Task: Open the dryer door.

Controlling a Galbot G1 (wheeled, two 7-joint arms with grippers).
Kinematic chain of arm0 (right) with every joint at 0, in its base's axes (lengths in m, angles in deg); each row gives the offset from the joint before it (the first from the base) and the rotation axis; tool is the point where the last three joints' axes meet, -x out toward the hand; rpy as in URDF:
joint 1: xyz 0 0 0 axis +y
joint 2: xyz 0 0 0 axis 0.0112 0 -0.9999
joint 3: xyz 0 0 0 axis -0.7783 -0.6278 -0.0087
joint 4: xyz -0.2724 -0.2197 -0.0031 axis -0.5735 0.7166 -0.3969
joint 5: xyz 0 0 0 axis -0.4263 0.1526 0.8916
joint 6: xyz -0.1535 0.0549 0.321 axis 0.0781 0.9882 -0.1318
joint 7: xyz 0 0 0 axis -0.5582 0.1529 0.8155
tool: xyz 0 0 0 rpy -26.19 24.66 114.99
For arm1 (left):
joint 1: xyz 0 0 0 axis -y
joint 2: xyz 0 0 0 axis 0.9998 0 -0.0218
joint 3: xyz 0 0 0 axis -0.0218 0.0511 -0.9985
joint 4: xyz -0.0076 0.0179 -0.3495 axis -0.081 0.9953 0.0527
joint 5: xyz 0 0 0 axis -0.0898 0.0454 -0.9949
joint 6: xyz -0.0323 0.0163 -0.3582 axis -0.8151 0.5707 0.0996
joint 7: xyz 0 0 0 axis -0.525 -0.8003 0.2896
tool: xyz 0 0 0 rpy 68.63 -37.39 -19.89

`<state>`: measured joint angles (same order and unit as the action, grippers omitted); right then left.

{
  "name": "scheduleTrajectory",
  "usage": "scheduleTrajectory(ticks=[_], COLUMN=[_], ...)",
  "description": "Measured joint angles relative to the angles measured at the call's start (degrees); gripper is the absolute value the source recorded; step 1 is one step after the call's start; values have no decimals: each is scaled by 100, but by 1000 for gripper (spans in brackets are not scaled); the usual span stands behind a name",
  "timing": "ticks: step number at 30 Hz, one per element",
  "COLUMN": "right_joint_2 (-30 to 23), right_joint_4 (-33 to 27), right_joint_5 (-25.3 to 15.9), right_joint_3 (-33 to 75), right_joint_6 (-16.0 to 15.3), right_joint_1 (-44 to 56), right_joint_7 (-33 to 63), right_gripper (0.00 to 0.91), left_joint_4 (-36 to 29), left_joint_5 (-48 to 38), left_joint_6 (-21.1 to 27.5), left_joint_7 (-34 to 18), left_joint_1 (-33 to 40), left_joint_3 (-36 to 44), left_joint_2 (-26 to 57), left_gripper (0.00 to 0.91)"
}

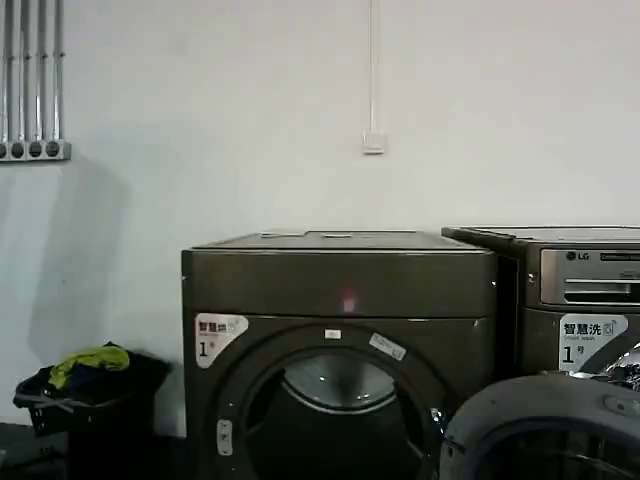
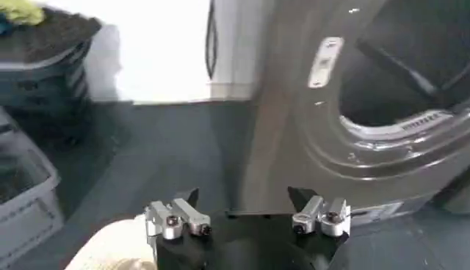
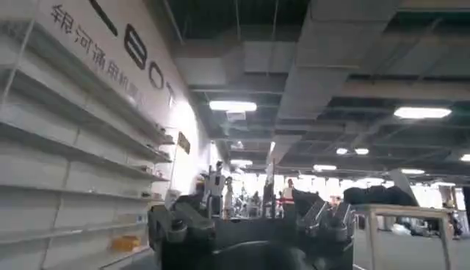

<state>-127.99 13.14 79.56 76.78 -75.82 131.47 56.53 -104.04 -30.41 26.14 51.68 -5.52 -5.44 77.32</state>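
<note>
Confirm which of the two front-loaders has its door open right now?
The plain-fronted bronze-grey machine: its round opening shows the bare drum, and the dryer door is swung out to its right. The LG-logo machine beside it carries a silver control panel.

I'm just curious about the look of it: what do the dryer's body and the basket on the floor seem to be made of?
The dryer looks like painted sheet metal in a dark bronze-grey with a soft sheen; light glints along its flat front. The drum inside gleams like bare steel. The basket looks like dark moulded plastic, matte, though that is less sure.
</note>
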Motion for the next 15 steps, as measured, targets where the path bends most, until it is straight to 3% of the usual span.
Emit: scheduleTrajectory(ticks=[5,15], right_joint_2=[3,34], right_joint_4=[9,-23], right_joint_5=[-116,-114], right_joint_3=[-64,-63], right_joint_6=[-41,-24], right_joint_1=[-53,-20], right_joint_7=[-10,-9], right_gripper=[907,907], left_joint_4=[231,152], left_joint_5=[-409,-226], left_joint_6=[-3,-5], left_joint_7=[-60,-37], left_joint_1=[-36,-313], left_joint_3=[239,1063], left_joint_2=[358,949], left_gripper=[907,907])
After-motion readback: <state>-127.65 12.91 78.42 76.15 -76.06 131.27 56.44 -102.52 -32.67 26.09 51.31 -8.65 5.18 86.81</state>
